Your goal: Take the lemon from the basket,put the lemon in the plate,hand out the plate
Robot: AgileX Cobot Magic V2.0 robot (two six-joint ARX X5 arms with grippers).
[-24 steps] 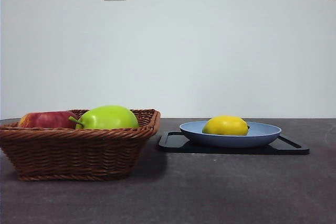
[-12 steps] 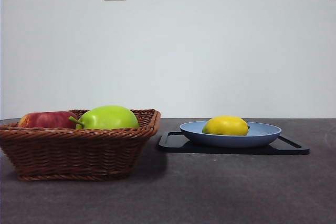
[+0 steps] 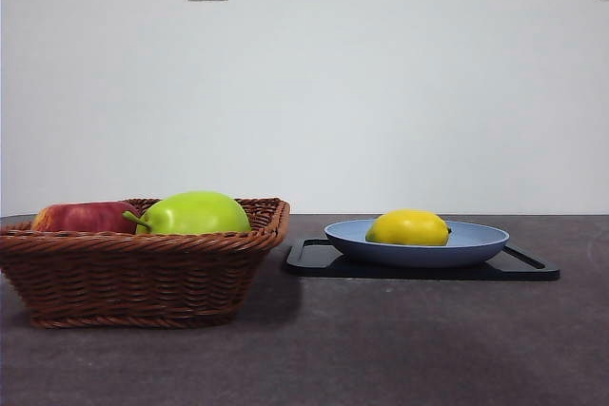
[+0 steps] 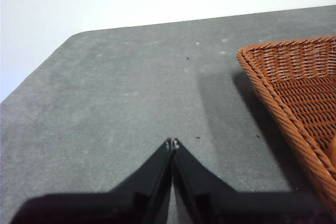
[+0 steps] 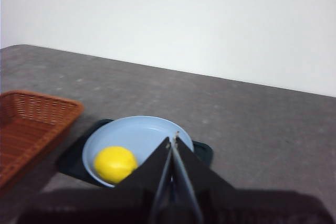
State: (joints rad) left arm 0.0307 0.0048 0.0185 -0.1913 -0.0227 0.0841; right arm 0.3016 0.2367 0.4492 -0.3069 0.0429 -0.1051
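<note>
The yellow lemon (image 3: 408, 227) lies in the light-blue plate (image 3: 476, 242), which rests on a flat black tray (image 3: 533, 271). The right wrist view shows the lemon (image 5: 115, 164) in the plate (image 5: 142, 132) too. The brown wicker basket (image 3: 133, 278) stands to the left; its corner (image 4: 294, 87) shows in the left wrist view. My right gripper (image 5: 172, 139) is shut and empty, held up short of the plate, on my side of it. My left gripper (image 4: 172, 144) is shut and empty, over bare table beside the basket. Neither gripper shows in the front view.
A red apple (image 3: 81, 218) and a larger green stemmed fruit (image 3: 195, 213) lie in the basket. The grey table (image 3: 381, 349) runs to a rounded corner (image 4: 79, 38) near my left gripper. A white wall stands behind.
</note>
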